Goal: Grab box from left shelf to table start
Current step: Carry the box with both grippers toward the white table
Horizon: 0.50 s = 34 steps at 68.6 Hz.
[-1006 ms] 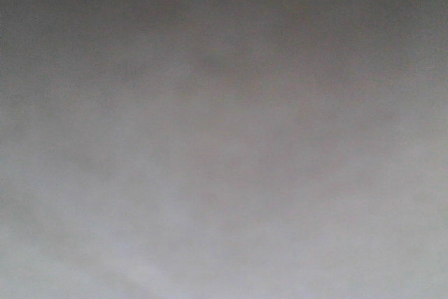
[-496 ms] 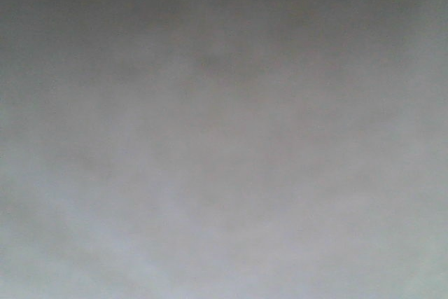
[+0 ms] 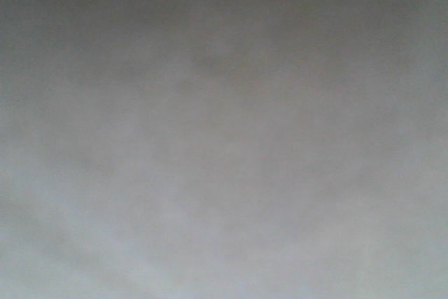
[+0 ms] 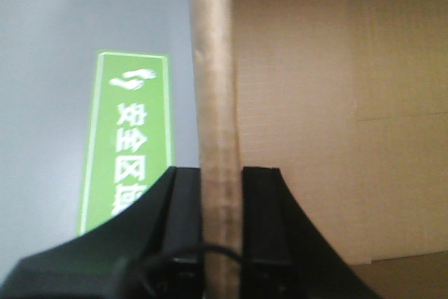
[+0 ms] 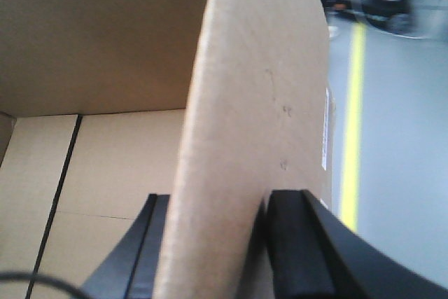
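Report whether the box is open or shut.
Open. Both wrist views look inside the box, onto bare cardboard, and the left gripper and right gripper each clamp an upright wall edge.

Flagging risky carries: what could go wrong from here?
1. The left gripper and right gripper each pinch only one thin wall of the box; the cardboard could bend or slip out.
2. Floor shows beside the box, so a slip likely means a drop.
3. The front view is plain grey, giving no view ahead.
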{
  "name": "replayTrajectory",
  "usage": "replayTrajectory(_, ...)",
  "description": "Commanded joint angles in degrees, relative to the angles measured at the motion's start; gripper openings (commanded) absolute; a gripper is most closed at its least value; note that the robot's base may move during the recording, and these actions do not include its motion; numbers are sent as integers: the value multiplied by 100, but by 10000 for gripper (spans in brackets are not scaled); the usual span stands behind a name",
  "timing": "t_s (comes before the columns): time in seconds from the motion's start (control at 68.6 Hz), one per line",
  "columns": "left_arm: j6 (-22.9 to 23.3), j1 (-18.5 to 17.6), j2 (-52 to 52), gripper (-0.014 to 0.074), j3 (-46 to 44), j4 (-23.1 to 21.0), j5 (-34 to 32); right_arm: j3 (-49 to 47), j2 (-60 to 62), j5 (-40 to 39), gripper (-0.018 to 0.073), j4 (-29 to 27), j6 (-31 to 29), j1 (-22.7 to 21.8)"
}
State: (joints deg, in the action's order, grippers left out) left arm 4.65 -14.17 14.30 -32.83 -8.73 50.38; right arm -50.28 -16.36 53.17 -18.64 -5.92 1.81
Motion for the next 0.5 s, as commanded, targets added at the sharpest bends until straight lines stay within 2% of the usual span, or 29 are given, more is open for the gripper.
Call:
replayTrajectory(0.0, -96, -34, 63, -92, -151, 38, -413, -192, -67, -923, 63, -297, 72, -19)
replayTrajectory(0.481, -96, -34, 63, -92, -151, 38, -413, -192, -67, -923, 63, -297, 72, -19)
